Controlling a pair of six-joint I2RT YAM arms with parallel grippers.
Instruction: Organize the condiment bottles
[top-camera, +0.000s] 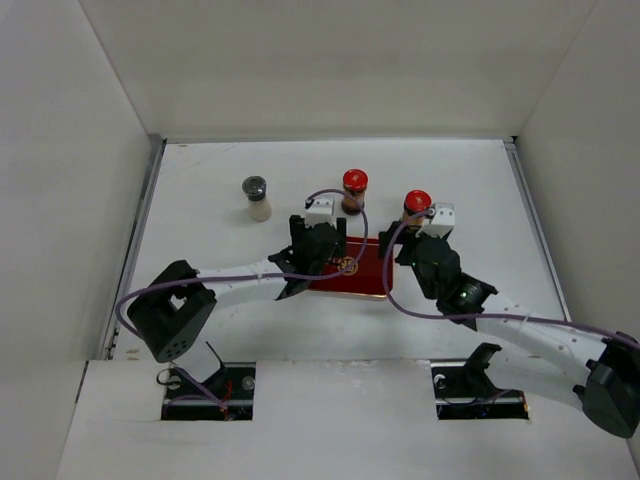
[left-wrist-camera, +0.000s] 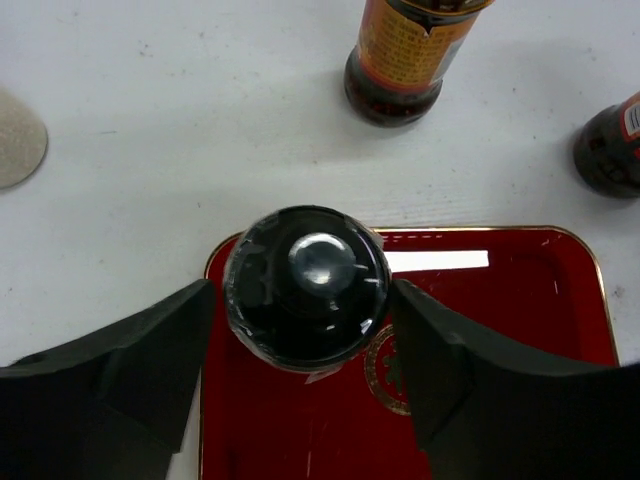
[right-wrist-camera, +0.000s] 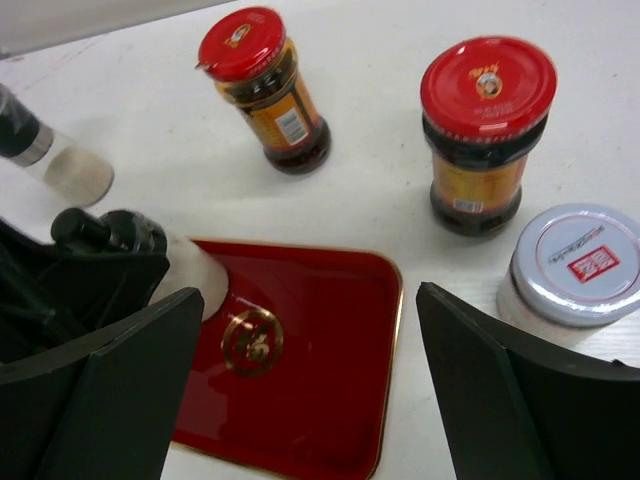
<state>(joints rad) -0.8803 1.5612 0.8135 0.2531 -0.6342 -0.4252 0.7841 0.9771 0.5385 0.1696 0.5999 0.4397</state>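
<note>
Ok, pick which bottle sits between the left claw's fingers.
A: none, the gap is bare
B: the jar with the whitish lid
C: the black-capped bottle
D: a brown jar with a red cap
C: the left wrist view shows the black-capped bottle between the two fingers of the left claw, at a corner of the red tray.

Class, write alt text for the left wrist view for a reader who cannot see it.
A black-capped bottle sits at a corner of the red tray, closely flanked by the left gripper's fingers. Two brown bottles stand on the white table beyond.
</note>
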